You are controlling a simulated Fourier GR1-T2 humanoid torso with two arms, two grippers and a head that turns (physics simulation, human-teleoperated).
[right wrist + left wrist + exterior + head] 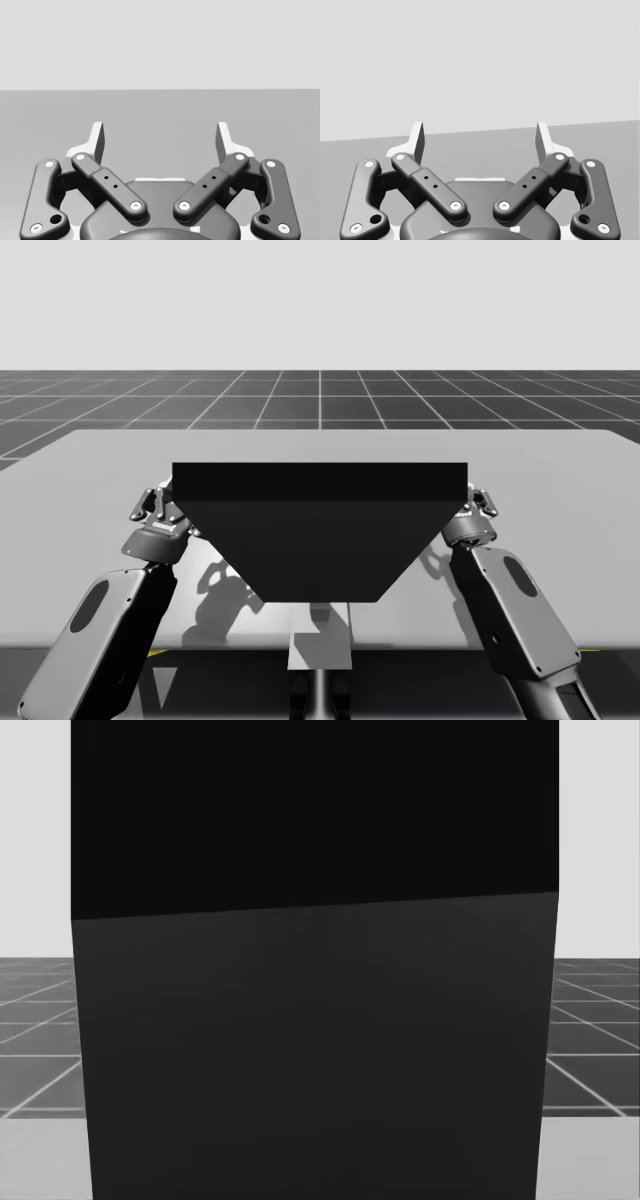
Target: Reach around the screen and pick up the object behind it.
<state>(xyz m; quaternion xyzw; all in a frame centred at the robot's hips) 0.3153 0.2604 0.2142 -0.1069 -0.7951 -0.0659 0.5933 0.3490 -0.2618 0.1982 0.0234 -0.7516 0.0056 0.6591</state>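
Observation:
A black screen [320, 525] stands across the middle of the grey table [320, 445], wide at its top edge and narrowing toward me. In the head view the screen [315, 1020] blocks nearly everything ahead. Whatever lies behind it is hidden. My left gripper [152, 504] hovers just off the screen's left end, and its wrist view shows the left gripper [480, 137] open over bare table. My right gripper [480, 502] sits at the screen's right end; the right gripper [160, 137] is open too, nothing between its fingers.
Bare grey table [560, 480] stretches to both sides of the screen and behind it to the far edge. A dark gridded floor [320, 395] lies beyond. A grey post [320, 640] stands under the screen at the table's near edge.

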